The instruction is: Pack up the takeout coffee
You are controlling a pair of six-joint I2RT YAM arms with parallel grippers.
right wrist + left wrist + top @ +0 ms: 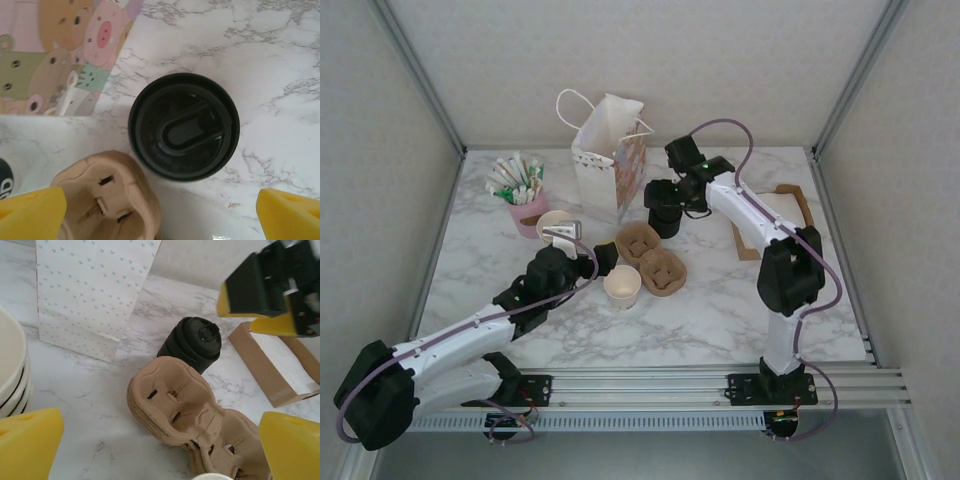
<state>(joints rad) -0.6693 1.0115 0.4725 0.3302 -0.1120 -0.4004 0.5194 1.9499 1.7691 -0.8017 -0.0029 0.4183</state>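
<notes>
One black lid stack [184, 126], raised lettering illegible

The top camera looks down on the worktop [720, 300] from above its near edge. The left wrist camera looks low toward the far right corner, the right one straight down; both, close, share the black cylinder [183, 125] and cup tray [175, 405]
</notes>
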